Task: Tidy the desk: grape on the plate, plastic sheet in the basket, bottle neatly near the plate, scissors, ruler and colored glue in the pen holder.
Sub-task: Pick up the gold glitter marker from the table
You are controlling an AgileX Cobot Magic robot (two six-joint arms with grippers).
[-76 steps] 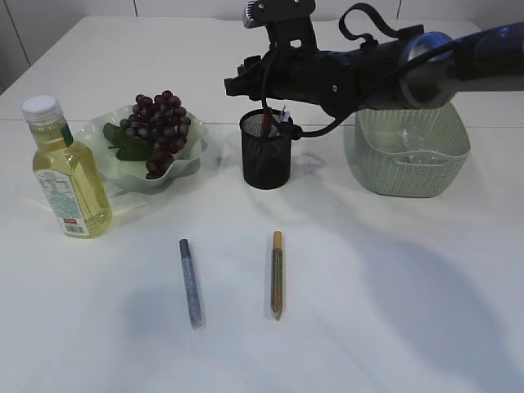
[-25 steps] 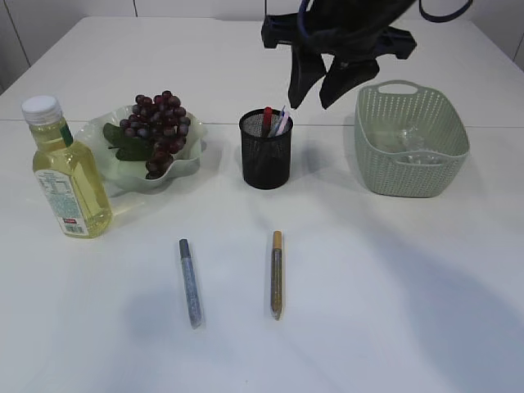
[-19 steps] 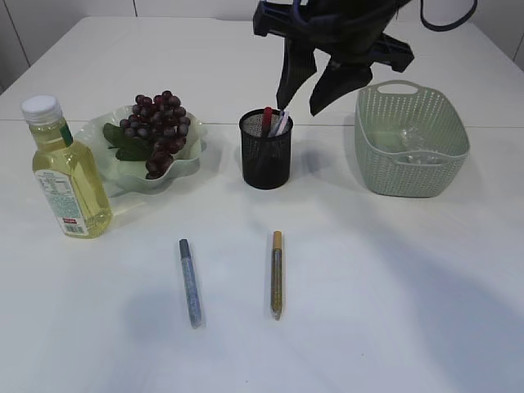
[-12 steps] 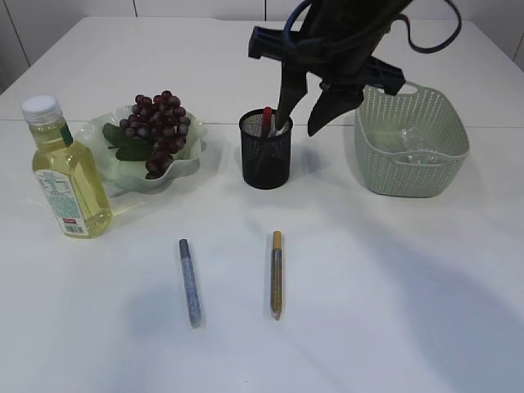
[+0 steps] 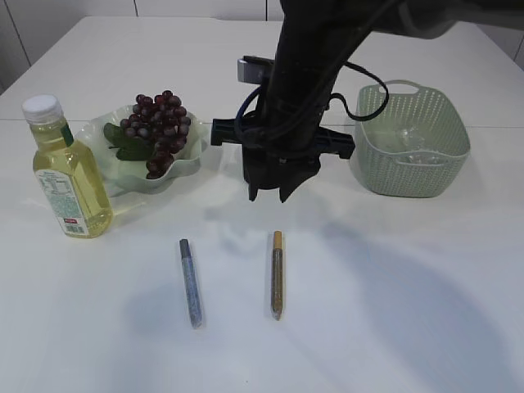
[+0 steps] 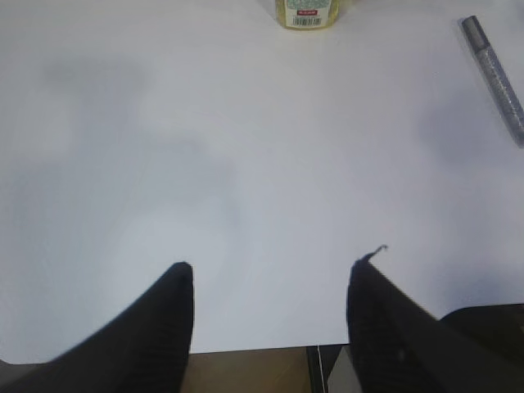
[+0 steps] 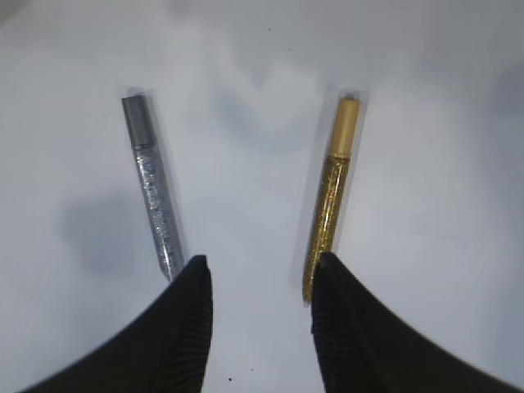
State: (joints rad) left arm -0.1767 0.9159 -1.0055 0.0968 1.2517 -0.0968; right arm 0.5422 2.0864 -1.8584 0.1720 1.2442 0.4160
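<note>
Two colored glue pens lie on the white table, a silver one [image 5: 190,282] [image 7: 153,196] and a gold one [image 5: 277,274] [image 7: 330,196]. My right gripper [image 5: 268,196] [image 7: 262,262] hangs open well above them, pointing down, with nothing between its fingers. Its arm hides the pen holder, scissors and ruler. The grape bunch [image 5: 157,131] rests on the green plate [image 5: 192,164]. Beside the plate stands the yellow bottle [image 5: 67,176] [image 6: 308,11], upright. Something clear, apparently the plastic sheet [image 5: 407,143], lies in the green basket [image 5: 413,172]. My left gripper [image 6: 270,266] is open and empty over the table's near edge.
The basket stands at the back right, close to the right arm's elbow. The plate and bottle stand at the left. The silver glue pen [image 6: 495,78] shows at the far right of the left wrist view. Bare table surrounds both pens.
My right arm has swung down from above the pen holder and basket to in front of the holder, well above the two glue pens. Nothing else has moved.
</note>
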